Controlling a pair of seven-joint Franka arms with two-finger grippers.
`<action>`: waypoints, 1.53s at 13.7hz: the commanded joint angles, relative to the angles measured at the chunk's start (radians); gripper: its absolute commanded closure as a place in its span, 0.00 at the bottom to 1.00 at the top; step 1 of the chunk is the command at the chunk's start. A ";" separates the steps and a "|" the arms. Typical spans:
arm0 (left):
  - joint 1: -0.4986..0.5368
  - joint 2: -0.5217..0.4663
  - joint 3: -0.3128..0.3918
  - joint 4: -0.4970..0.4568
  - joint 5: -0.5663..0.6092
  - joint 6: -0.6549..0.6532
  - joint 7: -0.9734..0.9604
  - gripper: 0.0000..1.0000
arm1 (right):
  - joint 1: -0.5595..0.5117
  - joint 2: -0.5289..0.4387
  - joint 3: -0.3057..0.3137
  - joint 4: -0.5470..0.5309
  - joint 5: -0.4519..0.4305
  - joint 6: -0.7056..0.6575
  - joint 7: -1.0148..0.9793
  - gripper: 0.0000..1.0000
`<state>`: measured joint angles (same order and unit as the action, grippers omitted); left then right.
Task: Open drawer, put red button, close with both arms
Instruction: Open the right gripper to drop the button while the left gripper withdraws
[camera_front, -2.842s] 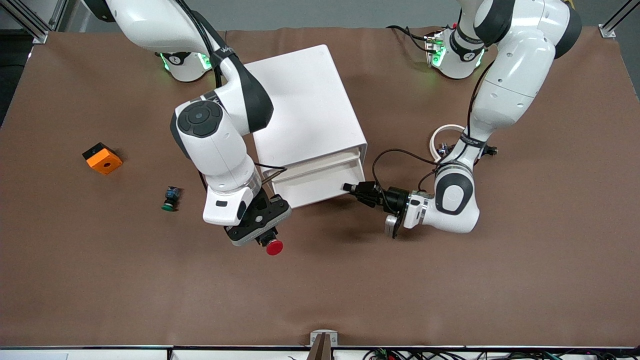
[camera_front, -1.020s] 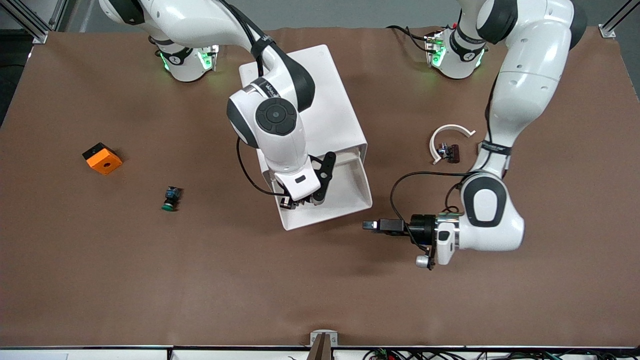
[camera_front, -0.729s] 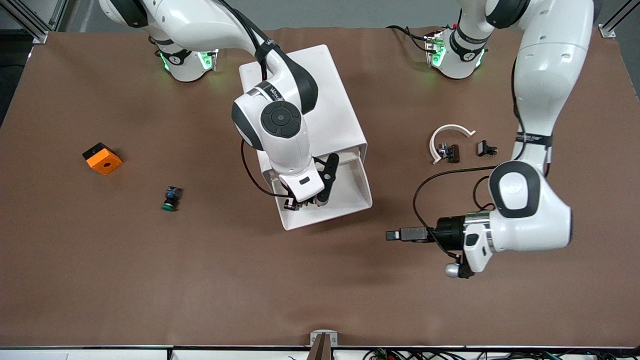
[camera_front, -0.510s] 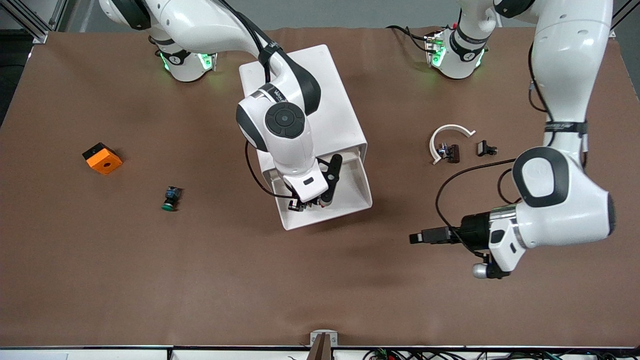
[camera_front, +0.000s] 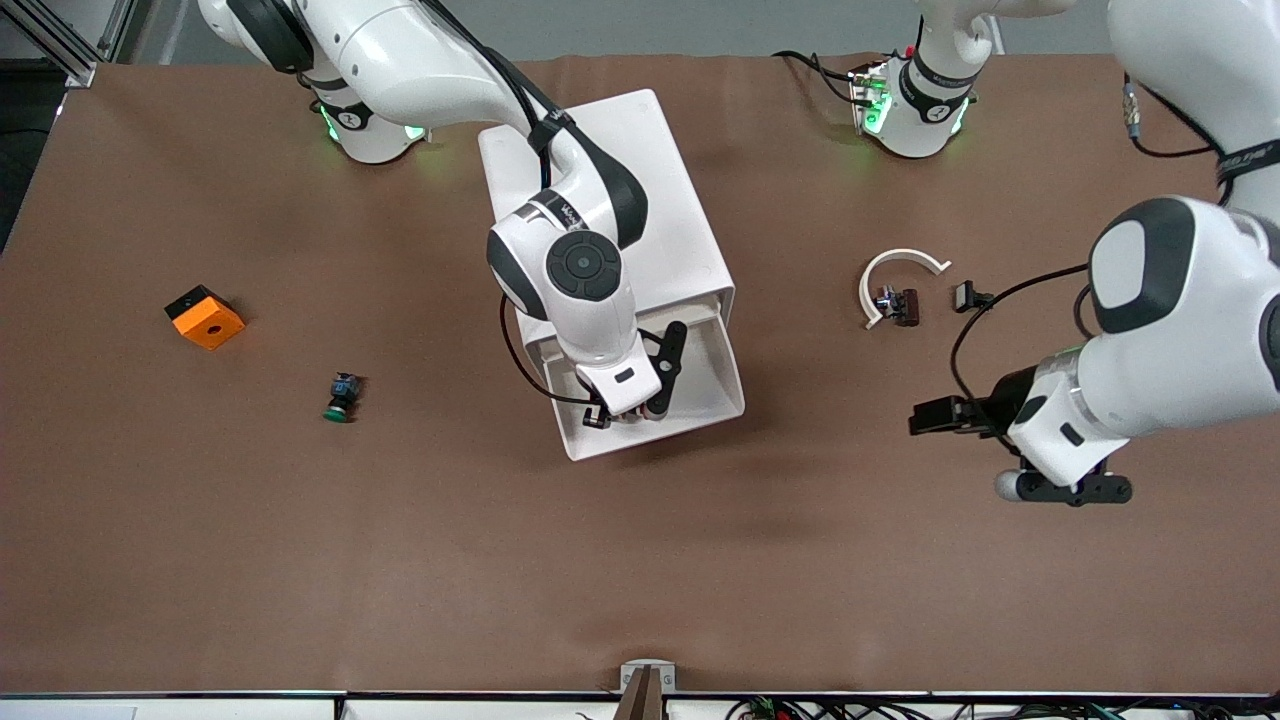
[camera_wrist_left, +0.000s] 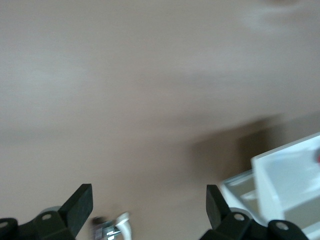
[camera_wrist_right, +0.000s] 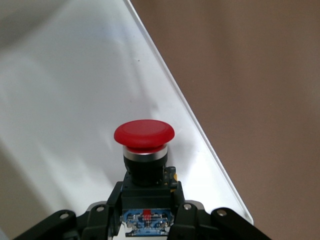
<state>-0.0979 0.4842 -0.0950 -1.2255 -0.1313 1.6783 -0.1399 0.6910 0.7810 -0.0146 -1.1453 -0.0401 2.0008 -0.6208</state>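
Observation:
The white cabinet (camera_front: 640, 170) has its drawer (camera_front: 712, 372) pulled open toward the front camera. My right gripper (camera_front: 628, 412) reaches down into the drawer and is shut on the black-and-blue body of the red button (camera_wrist_right: 144, 134). In the right wrist view the right gripper (camera_wrist_right: 147, 202) holds the red cap just over the drawer's white floor (camera_wrist_right: 70, 115). In the front view the right hand hides most of the button. My left gripper (camera_front: 932, 415) is open and empty over bare table toward the left arm's end. In the left wrist view the left gripper (camera_wrist_left: 147, 210) shows the drawer's corner (camera_wrist_left: 295, 185) off to one side.
An orange block with a hole (camera_front: 204, 317) and a green-capped button (camera_front: 342, 396) lie toward the right arm's end. A white curved piece (camera_front: 897, 263) and two small dark parts (camera_front: 905, 305) (camera_front: 970, 296) lie toward the left arm's end, near the left arm.
The left arm has drawn away from the open drawer toward its own end of the table and risen. The right gripper has edged a little lower into the drawer with the red button.

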 joint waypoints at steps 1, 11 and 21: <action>-0.005 -0.068 0.006 -0.035 0.091 -0.060 -0.003 0.00 | 0.002 0.009 0.001 0.015 0.005 0.001 0.009 1.00; 0.035 -0.157 0.028 -0.031 0.233 -0.190 0.006 0.00 | -0.005 -0.011 0.004 0.024 0.029 -0.052 0.006 0.00; -0.141 0.068 0.018 -0.025 0.228 0.280 -0.288 0.00 | -0.094 -0.134 0.001 0.093 0.046 -0.146 0.006 0.00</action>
<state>-0.1942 0.5053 -0.0795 -1.2635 0.0874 1.8735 -0.3593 0.6227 0.6860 -0.0241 -1.0516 -0.0043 1.8728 -0.6179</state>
